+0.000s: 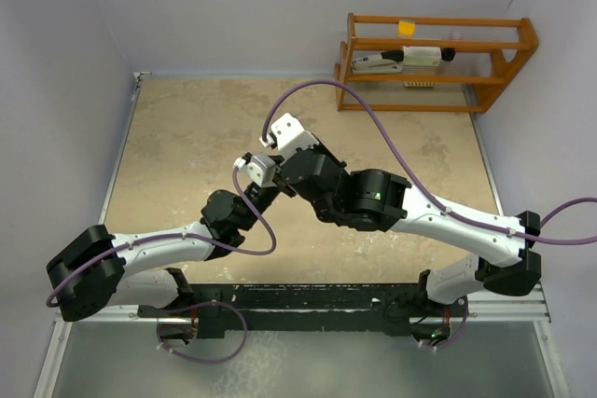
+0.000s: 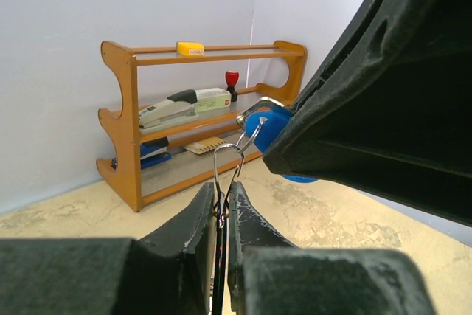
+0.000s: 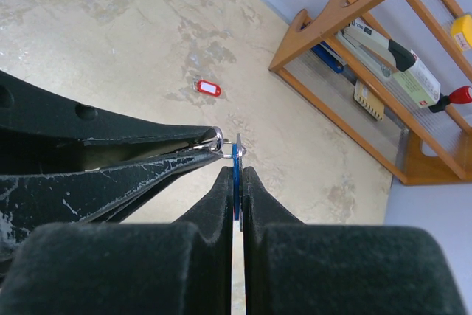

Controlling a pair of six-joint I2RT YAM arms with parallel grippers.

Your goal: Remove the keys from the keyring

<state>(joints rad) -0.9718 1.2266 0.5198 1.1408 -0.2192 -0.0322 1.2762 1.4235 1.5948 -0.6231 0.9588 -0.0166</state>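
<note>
Gripping: my left claw is pressed together on the thin silver wire of the keyring. My right claw is clamped on the flat head of the blue-headed key.
Where: ring and key are held in the air above the middle of the table, with my two claws meeting tip to tip.
Keyring look: a thin, bright wire loop stands up out of my left fingers. Its top reaches the blue head, and it is far narrower than either finger.
Blue key look: a round blue plastic head with a silver rim. From the right wrist it shows edge-on, as a thin blue strip between my pads.
Loose key: a red-headed key with a white label patch lies flat on the table beyond my claw tips, well apart from them.
Hard to make out: from overhead my wrists cover the ring and the key completely. The blue key's blade is hidden. I cannot tell whether any plain silver keys hang on the ring. My right finger fills the right half of the left wrist view.
Around: a wooden rack stands at the far right. It holds a grey stapler, a blue stapler on the shelf below, a red-topped stamp and a yellow block on the top rail.
In the way: purple cables loop over both arms.
</note>
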